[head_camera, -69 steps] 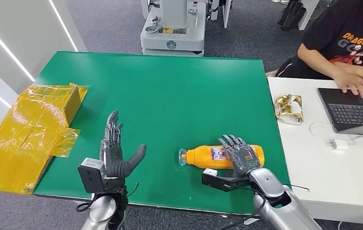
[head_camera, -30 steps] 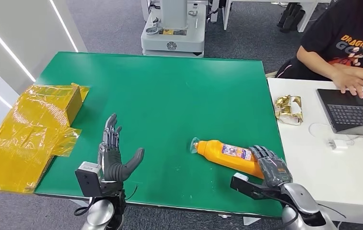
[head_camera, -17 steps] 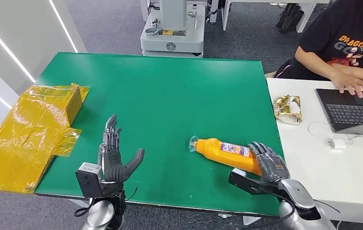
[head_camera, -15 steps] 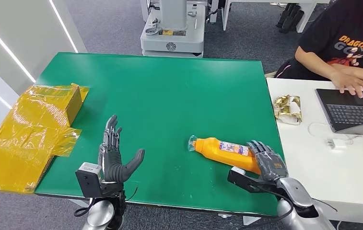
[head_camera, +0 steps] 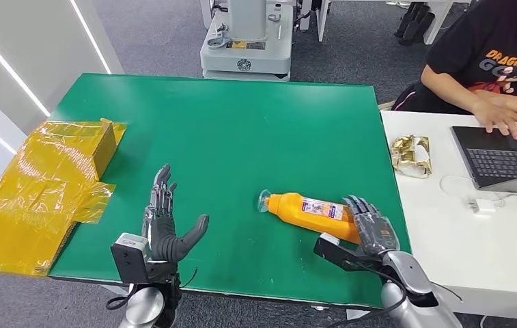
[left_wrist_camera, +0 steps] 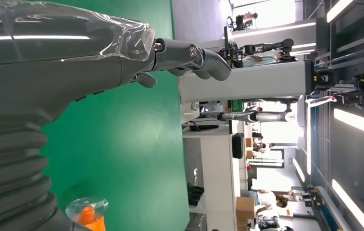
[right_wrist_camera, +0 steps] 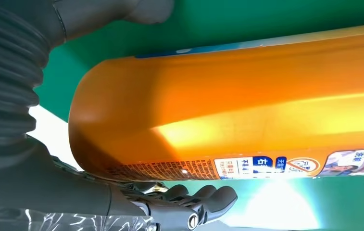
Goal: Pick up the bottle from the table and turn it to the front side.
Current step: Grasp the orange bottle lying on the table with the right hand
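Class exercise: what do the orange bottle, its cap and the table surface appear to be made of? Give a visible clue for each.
Orange bottle: likely glossy plastic; a bright highlight runs along its smooth side, with a printed label. Clear cap: probably transparent plastic; orange shows through it. Green table surface: a matte, even covering, showing only soft reflections; exact material unclear.

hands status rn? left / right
Left hand: open, fingers spread above the green table, holding nothing.
Right hand: open at the base end of the orange bottle, not holding it yet.
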